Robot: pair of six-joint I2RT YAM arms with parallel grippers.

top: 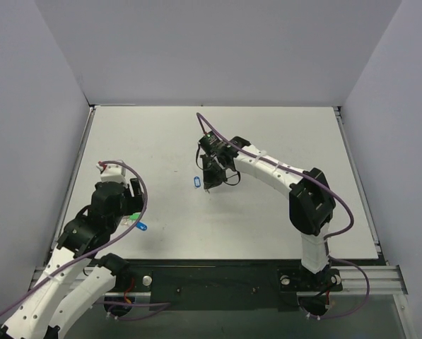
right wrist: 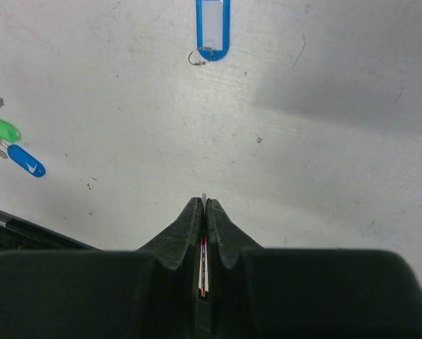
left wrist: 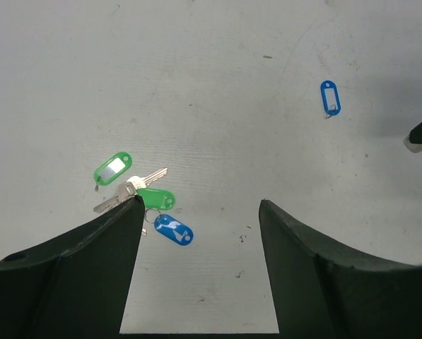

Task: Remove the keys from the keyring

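Note:
The keyring (right wrist: 212, 28), a light-blue oval tag with a pale centre and a thin metal ring, lies flat on the table ahead of my right gripper (right wrist: 204, 206), apart from it. That gripper is shut on a thin silver-grey sliver, the key (right wrist: 204, 198) seen edge-on, whose tip pokes out between the fingertips. From above, the keyring (top: 194, 182) sits just left of the right gripper (top: 208, 185). My left gripper (left wrist: 200, 206) stands open over bare table at the near left, holding nothing. The keyring (left wrist: 330, 97) shows far off to its right.
A bunch of two green tags (left wrist: 112, 169), a dark blue tag (left wrist: 173, 229) and silver keys (left wrist: 136, 185) lies by my left gripper's left finger, also seen as the bunch (top: 136, 222) from above. Grey walls enclose the white table (top: 281, 134) on three sides.

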